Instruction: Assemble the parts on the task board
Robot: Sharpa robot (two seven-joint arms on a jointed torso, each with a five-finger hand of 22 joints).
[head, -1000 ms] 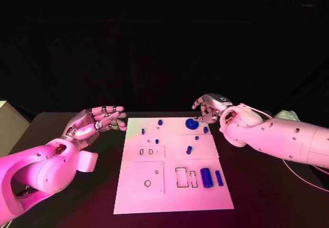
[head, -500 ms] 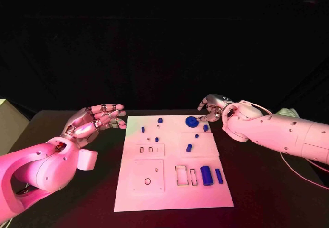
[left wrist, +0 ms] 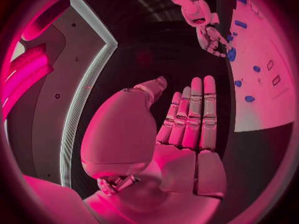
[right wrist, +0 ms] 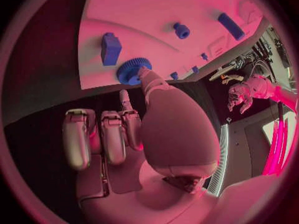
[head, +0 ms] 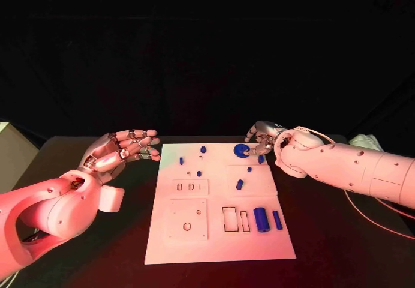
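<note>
1. The left hand hung over the bare worktop beside the task board, fingers straight and apart, holding nothing; its wrist view showed the fingers laid side by side.
2. Near the board's front edge lay a large blue cylinder and a slimmer blue bar, beside rectangular slots.
3. Mid-board sat small blue pegs.
4. At the far right corner, the right hand had one fingertip touching the blue gear.
5. The right wrist view showed what the head view hid: the other fingers curled clear of the gear, gripping nothing, with a blue block just beside it.
</note>
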